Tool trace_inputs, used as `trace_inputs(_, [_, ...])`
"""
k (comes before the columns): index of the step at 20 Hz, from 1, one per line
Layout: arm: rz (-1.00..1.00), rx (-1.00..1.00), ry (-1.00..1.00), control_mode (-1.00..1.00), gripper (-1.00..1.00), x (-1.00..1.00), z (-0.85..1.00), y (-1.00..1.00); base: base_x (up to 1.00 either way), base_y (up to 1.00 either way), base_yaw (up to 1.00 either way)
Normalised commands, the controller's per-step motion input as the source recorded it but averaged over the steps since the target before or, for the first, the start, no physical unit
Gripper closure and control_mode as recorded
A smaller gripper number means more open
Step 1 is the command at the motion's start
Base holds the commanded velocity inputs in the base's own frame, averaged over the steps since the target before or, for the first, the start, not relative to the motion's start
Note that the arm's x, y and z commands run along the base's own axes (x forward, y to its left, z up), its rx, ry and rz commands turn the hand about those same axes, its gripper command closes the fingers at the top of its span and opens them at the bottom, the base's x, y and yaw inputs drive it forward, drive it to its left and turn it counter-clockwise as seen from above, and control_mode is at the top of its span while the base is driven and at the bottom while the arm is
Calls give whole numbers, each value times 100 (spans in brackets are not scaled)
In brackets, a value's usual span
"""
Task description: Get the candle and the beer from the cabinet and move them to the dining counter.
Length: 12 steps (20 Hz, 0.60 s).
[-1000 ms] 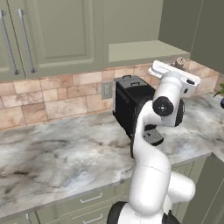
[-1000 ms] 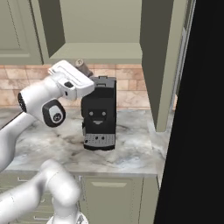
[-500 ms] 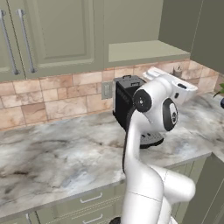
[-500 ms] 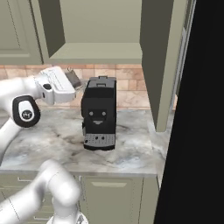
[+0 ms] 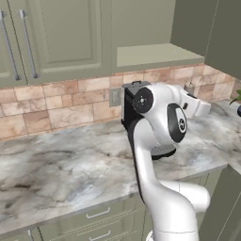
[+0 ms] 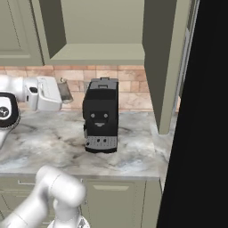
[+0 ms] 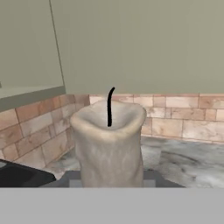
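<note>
the gripper's (image 6: 67,91) fingertips are hidden behind the candle (image 7: 110,146) in the hand view, and the candle's base is cut off at the bottom there. the gripper is closed on the candle, holding it above the marbled worktop (image 6: 53,142), left of the black coffee machine (image 6: 101,115). the candle is pale beige, stubby, lumpy-sided, with a curved black wick

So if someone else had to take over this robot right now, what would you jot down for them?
Gripper: jaws shut on the candle, carried above the marbled worktop beside the black coffee machine.
Done: candle is in hand.
Left: carry it to the dining counter, then fetch the beer from the cabinet and bring it over too. The cabinet door above the coffee machine is open.
</note>
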Motion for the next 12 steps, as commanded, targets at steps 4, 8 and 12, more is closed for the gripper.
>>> trace_inputs(4, [0, 11, 0, -100, 100, -2, -47, 26, 0, 0, 0])
trace_inputs(8, [0, 15, -1, -100, 100, 0, -17, 2, 0, 0, 0])
trace_inputs(12, [0, 4, -5, -100, 100, -4, 0, 0, 0, 0, 0])
